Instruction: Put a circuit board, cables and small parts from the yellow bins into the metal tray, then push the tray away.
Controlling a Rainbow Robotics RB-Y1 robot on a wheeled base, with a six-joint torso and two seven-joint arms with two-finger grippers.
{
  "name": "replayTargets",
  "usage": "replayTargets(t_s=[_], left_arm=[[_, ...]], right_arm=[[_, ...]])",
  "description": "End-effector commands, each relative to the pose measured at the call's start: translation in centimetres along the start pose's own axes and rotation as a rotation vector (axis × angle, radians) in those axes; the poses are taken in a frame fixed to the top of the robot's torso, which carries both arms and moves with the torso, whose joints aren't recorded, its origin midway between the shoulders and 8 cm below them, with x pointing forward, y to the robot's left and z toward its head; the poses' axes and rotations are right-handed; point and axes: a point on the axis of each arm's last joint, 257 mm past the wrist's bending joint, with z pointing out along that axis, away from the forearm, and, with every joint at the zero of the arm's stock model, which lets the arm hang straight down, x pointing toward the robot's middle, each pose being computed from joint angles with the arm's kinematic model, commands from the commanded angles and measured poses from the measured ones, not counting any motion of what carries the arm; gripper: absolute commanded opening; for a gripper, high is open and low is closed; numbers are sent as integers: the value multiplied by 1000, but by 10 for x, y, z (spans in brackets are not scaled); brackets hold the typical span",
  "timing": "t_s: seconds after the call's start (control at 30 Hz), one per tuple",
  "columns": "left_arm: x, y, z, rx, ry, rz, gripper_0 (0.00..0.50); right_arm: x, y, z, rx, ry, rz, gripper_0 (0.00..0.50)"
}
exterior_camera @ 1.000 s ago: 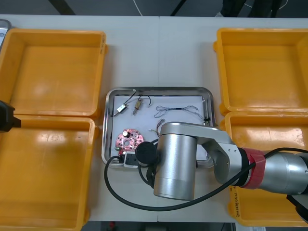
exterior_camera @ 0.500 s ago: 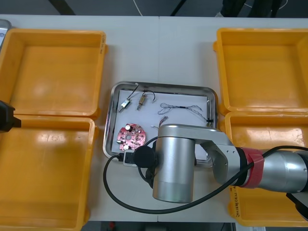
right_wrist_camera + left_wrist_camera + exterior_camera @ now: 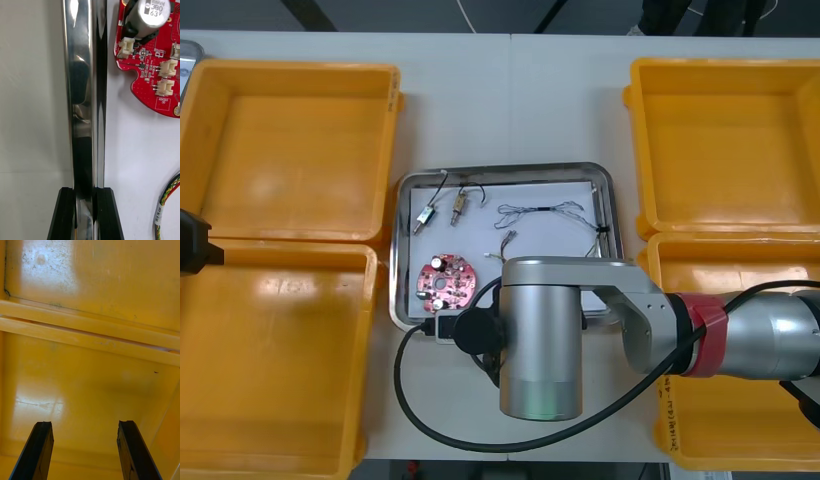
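I had slid the tray (image 3: 402,200) toward the counter's (image 3: 510,100) far edge, right hand (image 3: 87,192) clamped on its near rim: final push underway. Left hand (image 3: 85,423) idle, spread apart.

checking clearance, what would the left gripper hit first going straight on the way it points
The left gripper would most likely meet the floor of the yellow bin first; nothing else lies ahead, though depth is unclear.

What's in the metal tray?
Red circuit board, two small metal parts, thin cable, red and yellow cable. Right hand grips the tray rim; its arm hides the near-right corner. Left hand over a yellow bin.
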Motion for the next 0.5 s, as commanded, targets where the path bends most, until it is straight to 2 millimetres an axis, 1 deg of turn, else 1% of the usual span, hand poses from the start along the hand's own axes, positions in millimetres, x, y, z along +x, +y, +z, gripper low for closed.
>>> replayTargets(t_s=[0.03,0.5], left_arm=[[-5,20,-13,-54,-27,32,500],[-5,20,-13,-54,-27,32,500]], right_arm=[[3,-30,-7,67,6,-47,0],[0,-86,-10,162,59,-40,0]])
